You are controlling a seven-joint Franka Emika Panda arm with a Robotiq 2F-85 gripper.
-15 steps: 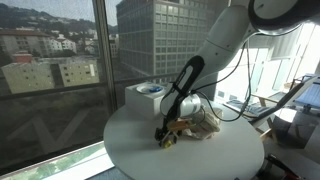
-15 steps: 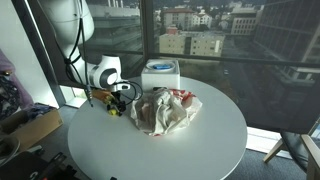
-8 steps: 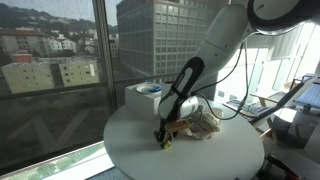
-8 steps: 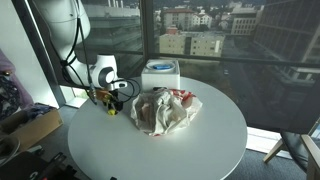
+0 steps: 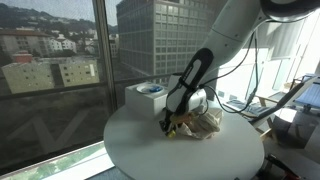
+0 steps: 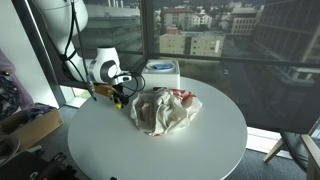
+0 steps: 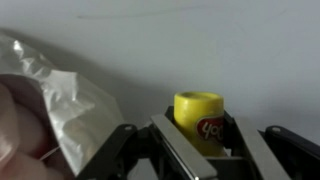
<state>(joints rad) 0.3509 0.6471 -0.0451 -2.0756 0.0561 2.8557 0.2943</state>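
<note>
The jaws are closed on a small yellow tub with a red mark on its side. In the wrist view a finger presses against each side of it. In both exterior views the arm reaches down to the left of a crumpled white plastic bag, and the tub sits between the jaws just beside the bag's near edge, low over the round white surface. Whether the tub's base touches the surface cannot be told. In the wrist view the bag lies to the left of the tub. A white box stands at the far edge of the surface, beyond the bag, by the window.
</note>
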